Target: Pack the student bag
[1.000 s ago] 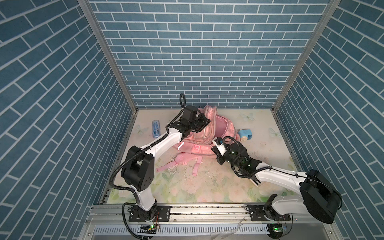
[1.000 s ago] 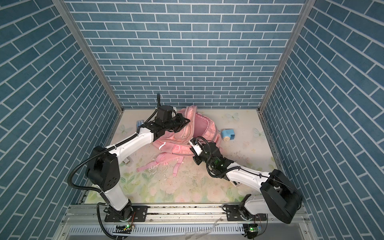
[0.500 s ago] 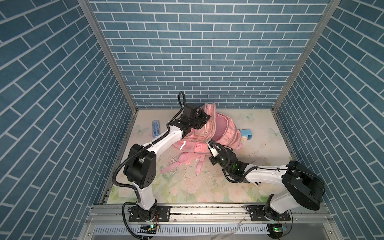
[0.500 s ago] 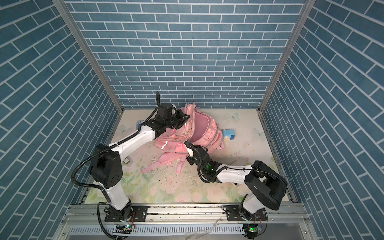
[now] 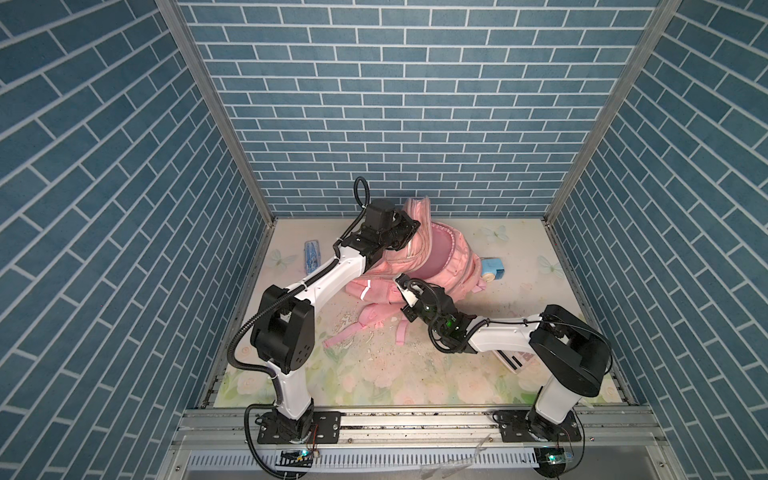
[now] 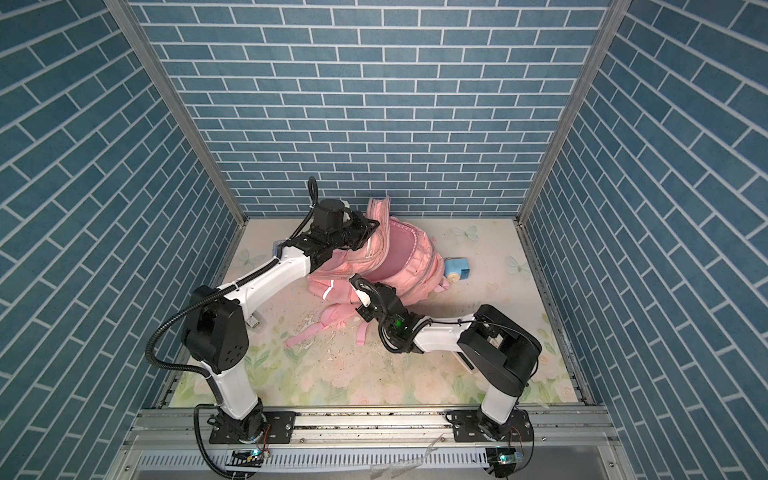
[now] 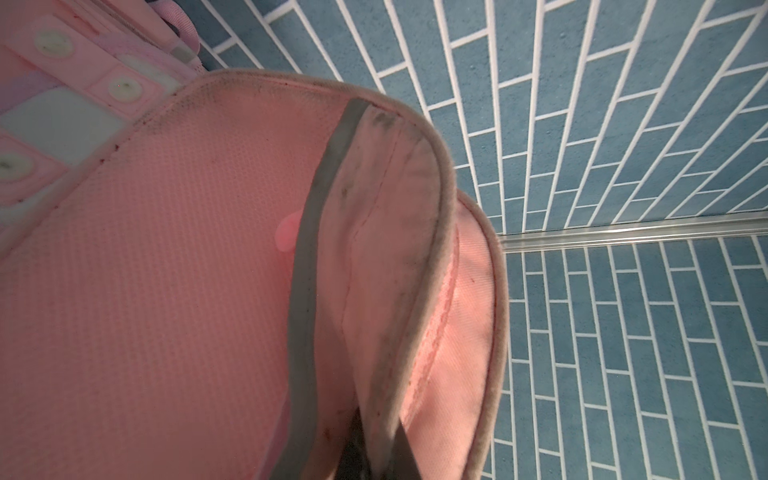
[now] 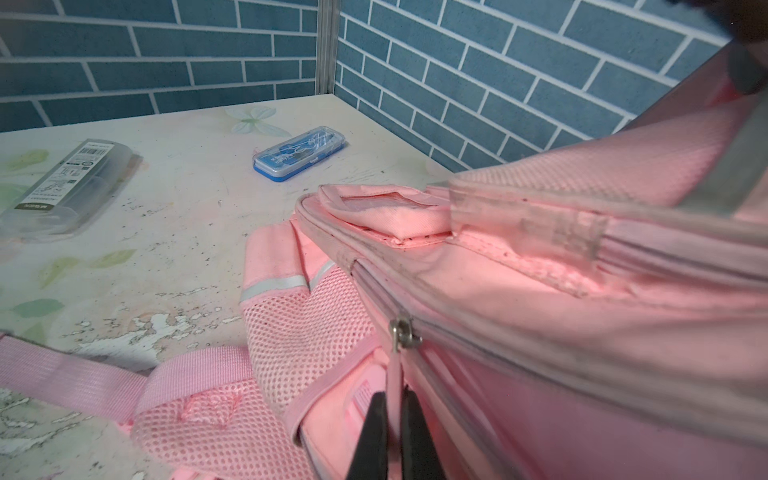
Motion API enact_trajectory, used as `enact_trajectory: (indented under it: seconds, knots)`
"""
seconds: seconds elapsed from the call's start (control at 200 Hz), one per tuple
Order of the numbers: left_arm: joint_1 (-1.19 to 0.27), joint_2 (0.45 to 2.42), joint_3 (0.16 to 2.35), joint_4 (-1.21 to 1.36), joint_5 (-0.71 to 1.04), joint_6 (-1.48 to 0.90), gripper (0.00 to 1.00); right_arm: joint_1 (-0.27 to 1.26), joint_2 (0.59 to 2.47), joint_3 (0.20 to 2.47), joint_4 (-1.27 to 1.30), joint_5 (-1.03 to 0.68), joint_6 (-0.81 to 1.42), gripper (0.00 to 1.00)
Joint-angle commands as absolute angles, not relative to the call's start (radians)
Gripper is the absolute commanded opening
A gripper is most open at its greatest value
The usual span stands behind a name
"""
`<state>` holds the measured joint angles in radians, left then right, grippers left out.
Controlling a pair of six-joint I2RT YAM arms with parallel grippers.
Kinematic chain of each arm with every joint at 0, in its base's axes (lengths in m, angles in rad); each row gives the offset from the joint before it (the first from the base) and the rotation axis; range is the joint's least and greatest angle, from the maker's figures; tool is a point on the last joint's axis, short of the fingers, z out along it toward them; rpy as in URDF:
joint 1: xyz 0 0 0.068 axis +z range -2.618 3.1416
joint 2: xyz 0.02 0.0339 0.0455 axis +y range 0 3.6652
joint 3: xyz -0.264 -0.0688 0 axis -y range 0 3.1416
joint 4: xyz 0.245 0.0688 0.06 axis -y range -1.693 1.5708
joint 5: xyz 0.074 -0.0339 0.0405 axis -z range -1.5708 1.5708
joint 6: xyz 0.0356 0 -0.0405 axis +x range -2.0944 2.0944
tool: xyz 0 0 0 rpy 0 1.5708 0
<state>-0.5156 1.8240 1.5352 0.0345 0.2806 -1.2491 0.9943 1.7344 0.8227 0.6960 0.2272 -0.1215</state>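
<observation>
**Spotter:** Where's the bag sitting?

**Me:** Pink bag (image 5: 440,266) is toward the back of the table (image 5: 374,374), main pocket gaping, only lining showing inside. What looks like a book (image 5: 514,360) under my right arm, the clear box (image 8: 62,187), blue case (image 5: 311,257) and small blue gadget (image 5: 492,269) all lie outside it. I'd call packing barely begun.

**Spotter:** And your arms?

**Me:** Left arm (image 5: 332,274) reaches up over the bag, left gripper (image 7: 378,453) clenched on the raised flap (image 7: 395,208). Right arm (image 5: 498,336) lies low and stretched out, right gripper (image 8: 395,415) pinched onto the zipper pull (image 8: 392,374).
</observation>
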Motion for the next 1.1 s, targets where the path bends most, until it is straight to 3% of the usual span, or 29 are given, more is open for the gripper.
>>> enact_trajectory:
  seconds: [0.0, 0.445, 0.63, 0.675, 0.715, 0.755, 0.88, 1.095]
  knots:
    - [-0.529, 1.769, 1.578, 0.302, 0.256, -1.243, 0.0, 1.038, 1.767, 0.877, 0.668, 0.133, -0.162, 0.0]
    - [-0.546, 1.767, 1.569, 0.307, 0.3, -1.223, 0.0, 1.042, 1.839, 0.984, 0.573, 0.141, -0.143, 0.0]
    - [-0.533, 1.74, 1.59, 0.161, 0.338, -1.053, 0.0, 1.043, 1.813, 1.007, 0.512, 0.161, -0.119, 0.0]
    - [-0.519, 1.747, 1.627, 0.095, 0.406, -0.963, 0.0, 1.043, 1.786, 1.022, 0.455, 0.117, -0.114, 0.09]
    - [-0.508, 1.758, 1.67, -0.015, 0.445, -0.87, 0.0, 1.043, 1.758, 1.036, 0.401, 0.057, -0.121, 0.29]
    - [-0.503, 1.764, 1.715, -0.138, 0.436, -0.785, 0.0, 1.046, 1.731, 1.051, 0.349, 0.041, -0.1, 0.39]
    - [-0.467, 1.743, 1.712, -0.263, 0.456, -0.656, 0.0, 1.045, 1.665, 1.065, 0.233, 0.077, -0.041, 0.52]
    - [-0.422, 1.764, 1.744, -0.45, 0.478, -0.5, 0.0, 1.015, 1.535, 1.013, 0.125, 0.136, 0.0, 0.59]
